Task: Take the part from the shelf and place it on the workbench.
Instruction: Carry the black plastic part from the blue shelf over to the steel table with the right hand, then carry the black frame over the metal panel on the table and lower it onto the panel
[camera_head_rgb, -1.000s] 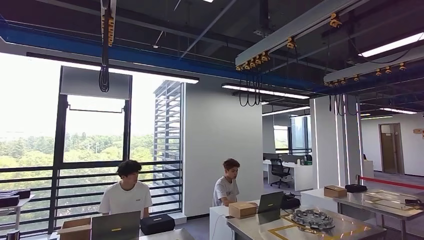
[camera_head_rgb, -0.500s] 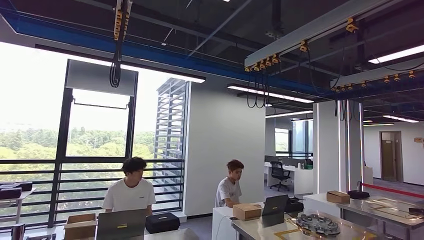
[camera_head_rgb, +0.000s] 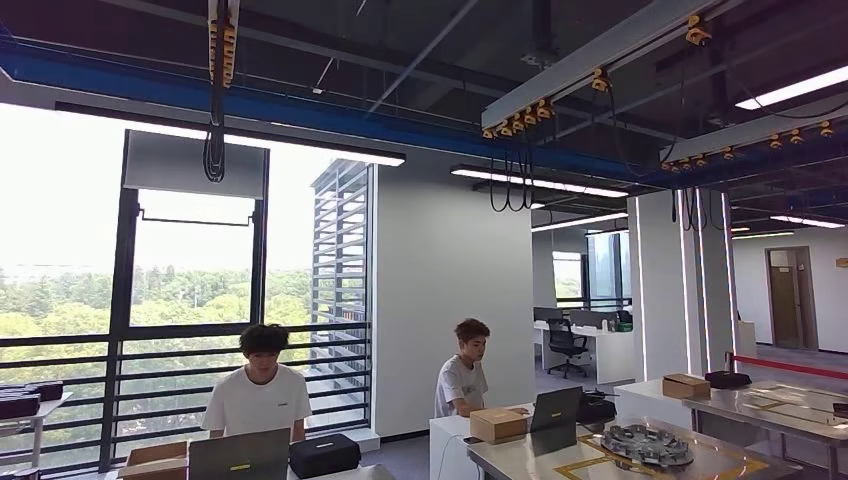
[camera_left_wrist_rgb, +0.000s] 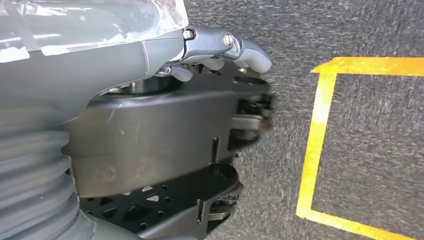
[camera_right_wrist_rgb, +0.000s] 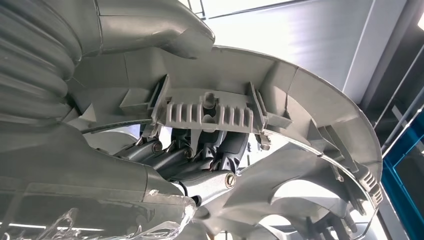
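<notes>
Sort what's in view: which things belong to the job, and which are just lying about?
Job: grey ribbed part, held by the right hand; steel workbench.
Lying about: cardboard box, laptop, black case, office chair.

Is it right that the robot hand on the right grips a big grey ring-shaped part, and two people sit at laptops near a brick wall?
Not quite. The head view shows the two people beside a plain white wall, not brick. The right wrist view shows the right robot hand gripping the grey ring-shaped part.
</notes>
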